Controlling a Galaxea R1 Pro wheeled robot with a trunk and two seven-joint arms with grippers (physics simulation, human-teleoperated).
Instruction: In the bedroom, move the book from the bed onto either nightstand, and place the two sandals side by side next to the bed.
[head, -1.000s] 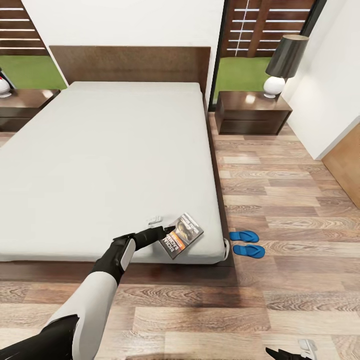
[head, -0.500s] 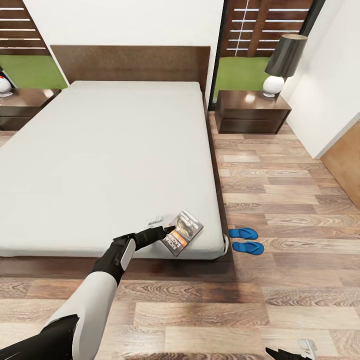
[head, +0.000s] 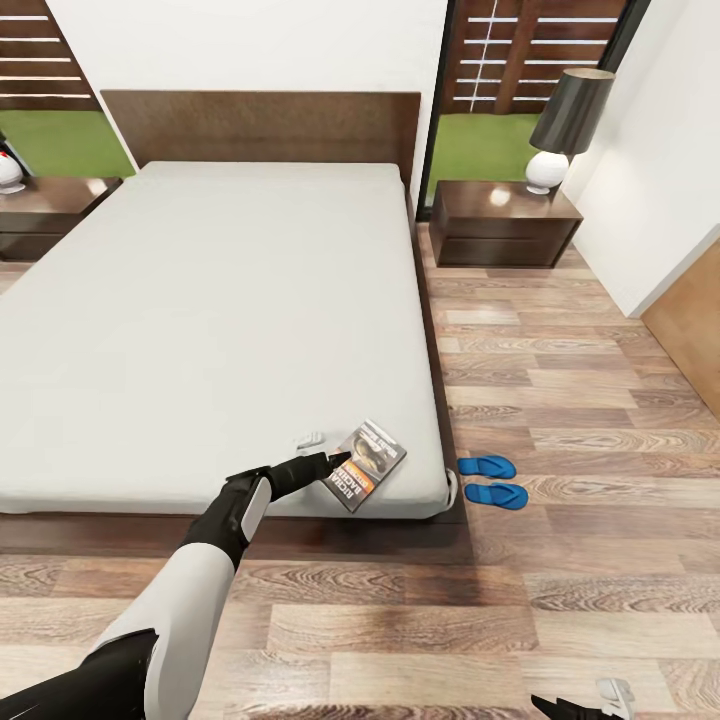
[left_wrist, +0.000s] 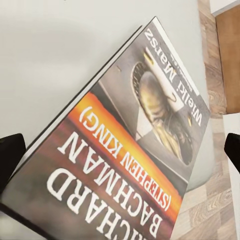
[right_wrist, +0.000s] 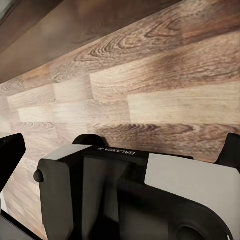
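While the left arm reaches forward over the foot of the bed (head: 230, 300), its left gripper (head: 322, 452) sits at the near edge of the book (head: 366, 465), its two dark fingers spread on the mattress just short of the cover. From the left wrist view the two dark fingertips (left_wrist: 10, 155) stand wide apart at either side with the book (left_wrist: 135, 150) between them, unclasped, its orange band and white lettering facing up. That book lies flat near the bed's near right corner. On the wood floor (head: 600, 420) just beside that corner the two sandals (head: 490, 480) lie side by side. One nightstand (head: 503, 226) stands at the right of the headboard with a lamp (head: 570, 130) on it. Low at the right, the right gripper (head: 585, 700) hangs above the floor; whether it is spread or closed I cannot tell
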